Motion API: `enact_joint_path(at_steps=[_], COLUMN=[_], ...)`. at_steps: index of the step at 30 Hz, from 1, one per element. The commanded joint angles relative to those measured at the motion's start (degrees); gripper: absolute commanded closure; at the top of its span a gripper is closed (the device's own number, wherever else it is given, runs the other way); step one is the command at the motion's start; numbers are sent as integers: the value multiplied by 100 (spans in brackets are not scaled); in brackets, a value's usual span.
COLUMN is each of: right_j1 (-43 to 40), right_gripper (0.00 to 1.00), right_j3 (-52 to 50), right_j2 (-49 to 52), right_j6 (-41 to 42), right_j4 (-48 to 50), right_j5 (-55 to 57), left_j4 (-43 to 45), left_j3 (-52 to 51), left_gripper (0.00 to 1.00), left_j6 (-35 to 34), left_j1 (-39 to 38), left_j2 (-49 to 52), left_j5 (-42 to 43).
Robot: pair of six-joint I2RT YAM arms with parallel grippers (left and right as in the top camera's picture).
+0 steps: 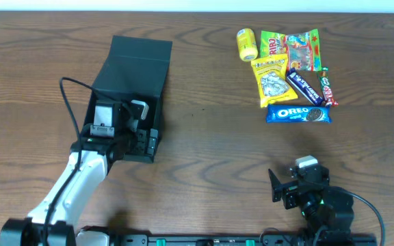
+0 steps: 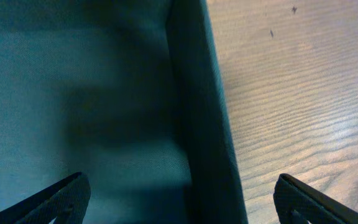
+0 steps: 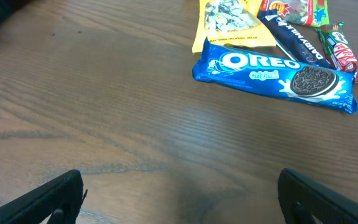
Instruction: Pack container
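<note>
The container is a dark green-black box at the left of the table, its flap lid folded back toward the far edge. My left gripper is open and straddles the box's right wall: one finger is inside, one outside over the wood. A cluster of snack packets lies at the far right, with the Oreo packet nearest. My right gripper is open and empty above bare wood at the front right. The Oreo packet shows ahead of it in the right wrist view.
The snack cluster holds a yellow can, a Haribo gummy bag, a yellow seed bag, a dark blue bar and a red bar. Bare wooden table lies between box and snacks.
</note>
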Motion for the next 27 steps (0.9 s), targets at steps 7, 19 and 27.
enact_joint_path(at_steps=[7,19,27], right_j1=[-11,-11,-11], right_gripper=[1,1,1], right_j3=[-20,-20,-20], right_j2=[-33,-33,-33], right_j6=[-20,-20,-20], right_j4=[9,9,9], right_j5=[35,35,35], left_j4=[39,127,1154], left_j3=[114,118,122], left_gripper=[11,94,94], left_j6=[-37,-715,-3377], left_j1=[-46,-398,-2096], left_j2=[452,452,452], left_j5=[319,297,-710])
